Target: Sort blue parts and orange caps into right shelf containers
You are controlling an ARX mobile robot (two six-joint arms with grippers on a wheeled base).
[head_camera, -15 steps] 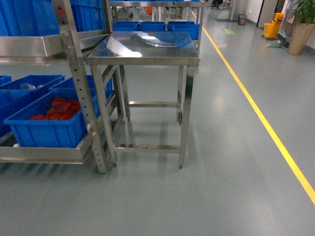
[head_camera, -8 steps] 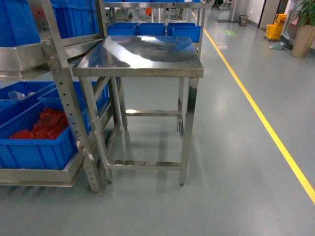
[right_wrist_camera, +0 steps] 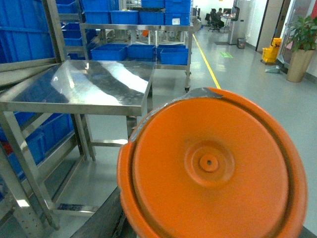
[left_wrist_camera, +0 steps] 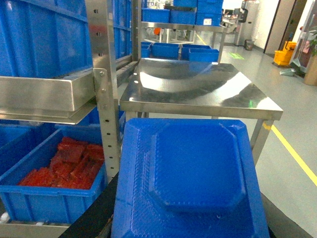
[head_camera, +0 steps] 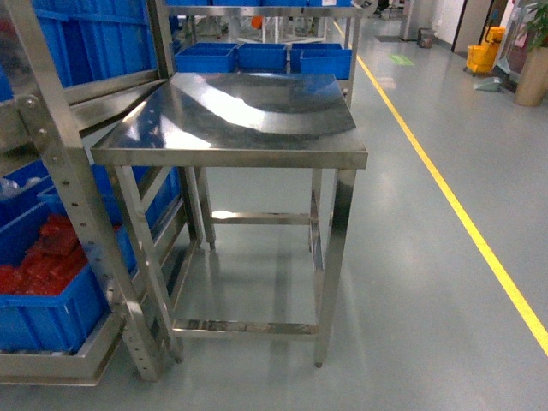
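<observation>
A blue part [left_wrist_camera: 198, 173], a textured tray-like piece, fills the lower left wrist view. My left gripper [left_wrist_camera: 190, 225] is shut on it, with dark fingers [left_wrist_camera: 96, 215] showing at its edges. An orange cap [right_wrist_camera: 210, 166], round with a small centre hole, fills the right wrist view, and my right gripper [right_wrist_camera: 208, 220] is shut on it. Large ribbed bright-blue shelf containers [head_camera: 90, 38] stand on the steel rack's upper shelf at the head view's left, also the containers [left_wrist_camera: 44, 42] in the left wrist view. Neither gripper shows in the head view.
A bare steel table [head_camera: 240, 116] stands straight ahead beside the rack post [head_camera: 64, 184]. A low blue bin of red-orange pieces [head_camera: 38, 291] sits on the rack's bottom shelf. Small blue bins [head_camera: 261, 56] line a far shelf. A yellow floor line [head_camera: 462, 214] runs at the right.
The head view has closed in on the steel table, which now looks larger and nearer. The rack and its bins have slid toward the left edge.
</observation>
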